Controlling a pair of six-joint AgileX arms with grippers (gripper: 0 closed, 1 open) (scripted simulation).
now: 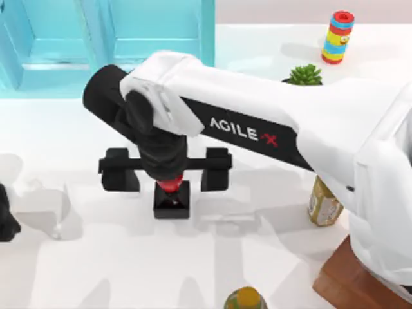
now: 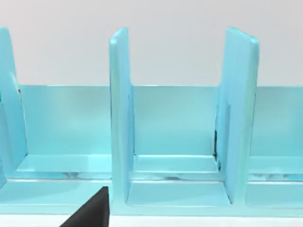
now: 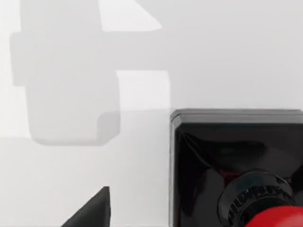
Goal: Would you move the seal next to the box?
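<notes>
The seal (image 1: 171, 198), a black square block with a round red knob, stands on the white table a little left of centre. My right gripper (image 1: 166, 170) hangs right above it, open, its two black fingers (image 1: 120, 171) spread wide to the left and right of the knob. In the right wrist view the seal (image 3: 236, 156) lies close below, and its red knob (image 3: 277, 218) sits at the frame's edge. The brown box (image 1: 351, 283) rests at the front right corner, partly hidden under my right arm. My left gripper (image 1: 6, 219) is parked at the table's left edge.
A large teal cabinet (image 1: 109, 38) stands along the back left, facing the left wrist camera (image 2: 180, 142). A striped ring stack (image 1: 338, 37) and a small green plant (image 1: 304, 75) stand at the back right. A yellowish bottle (image 1: 324, 203) is right of centre; another bottle (image 1: 244, 299) is at the front edge.
</notes>
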